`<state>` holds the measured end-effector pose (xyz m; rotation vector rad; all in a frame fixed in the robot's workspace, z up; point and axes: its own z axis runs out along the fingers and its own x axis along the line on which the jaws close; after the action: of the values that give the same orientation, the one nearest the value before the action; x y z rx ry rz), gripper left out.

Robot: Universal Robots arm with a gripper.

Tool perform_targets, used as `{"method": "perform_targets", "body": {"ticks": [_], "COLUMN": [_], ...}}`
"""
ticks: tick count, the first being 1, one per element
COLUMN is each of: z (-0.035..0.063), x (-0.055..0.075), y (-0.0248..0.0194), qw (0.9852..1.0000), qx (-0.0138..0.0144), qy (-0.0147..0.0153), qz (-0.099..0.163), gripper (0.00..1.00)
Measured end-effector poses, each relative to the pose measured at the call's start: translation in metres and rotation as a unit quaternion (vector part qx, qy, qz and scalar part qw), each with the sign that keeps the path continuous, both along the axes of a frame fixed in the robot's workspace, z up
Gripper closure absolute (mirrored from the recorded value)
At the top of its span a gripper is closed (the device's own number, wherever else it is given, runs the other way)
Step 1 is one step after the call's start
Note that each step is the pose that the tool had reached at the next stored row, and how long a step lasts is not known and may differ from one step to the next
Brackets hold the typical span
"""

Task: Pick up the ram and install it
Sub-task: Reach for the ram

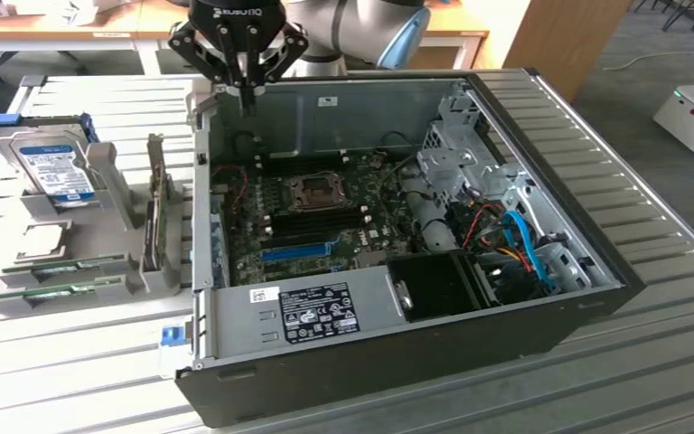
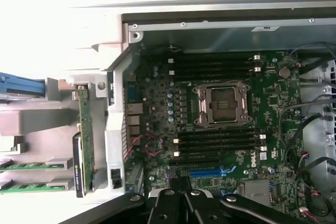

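Two green ram sticks (image 1: 68, 268) lie side by side in a grey holder (image 1: 94, 194) to the exterior view's left of the open computer case (image 1: 360, 362). The wrist view has the same two sticks (image 2: 30, 164) in the holder's lower trays. My gripper (image 1: 248, 90) hangs above the case's far left corner, well away from the sticks, shut with nothing between its fingers. In the wrist view its black fingertips (image 2: 169, 203) meet over the motherboard (image 2: 157, 108). Empty black memory slots (image 2: 215, 66) flank the processor socket (image 2: 220, 103).
A silver hard drive (image 1: 58, 167) with a blue label stands upright in the holder. A larger green card (image 1: 154, 212) stands on edge beside the case wall. Cables and a drive cage (image 1: 504, 226) fill the case's right side. The slatted metal table (image 1: 70, 380) carries everything.
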<state>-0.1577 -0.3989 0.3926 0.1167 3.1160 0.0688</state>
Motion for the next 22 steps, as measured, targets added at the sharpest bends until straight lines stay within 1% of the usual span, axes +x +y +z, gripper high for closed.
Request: {"method": "perform_targets", "body": {"ticks": [22], "z": [-0.0005], "x": [-0.03], "y": [0.0], "qw": [1.0], "qx": [0.0], "qy": [0.0], "qz": [0.0], "gripper": [0.89]}}
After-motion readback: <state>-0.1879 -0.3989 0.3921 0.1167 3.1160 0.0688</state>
